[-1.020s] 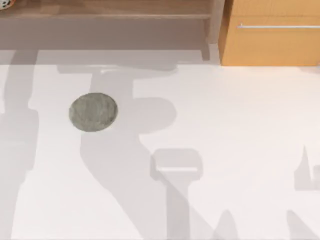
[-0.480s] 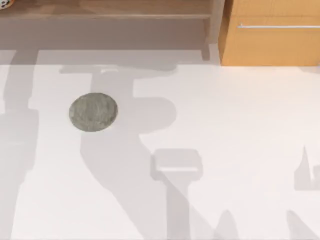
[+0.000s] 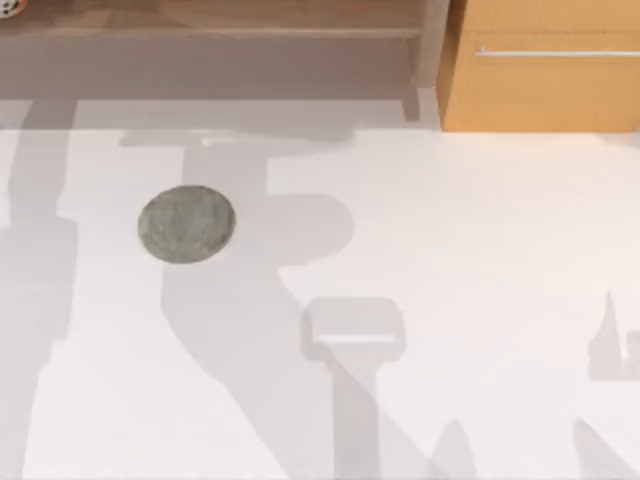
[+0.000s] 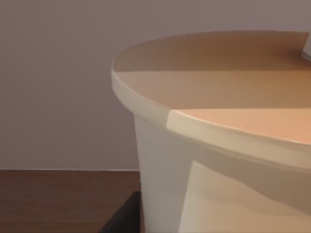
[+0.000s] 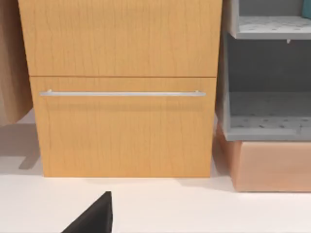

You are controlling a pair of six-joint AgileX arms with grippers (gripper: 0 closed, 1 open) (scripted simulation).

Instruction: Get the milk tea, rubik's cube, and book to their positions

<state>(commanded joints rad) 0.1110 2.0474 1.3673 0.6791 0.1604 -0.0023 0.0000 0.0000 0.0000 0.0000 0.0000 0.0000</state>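
From above, the flat, round, mottled grey disc [image 3: 187, 224] lies on the white surface [image 3: 480, 260], left of centre. The left wrist view shows the milk tea [image 4: 218, 145] upright, orange lid uppermost. The right wrist view shows a wooden drawer cabinet [image 5: 121, 87]. Whether either end effector is open, I cannot tell.

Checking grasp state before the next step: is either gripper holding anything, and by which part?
Cannot be told. The left wrist view has the milk tea's orange lid close up, and a dark finger at the cup's left side. The grey disc lies bare on the table.
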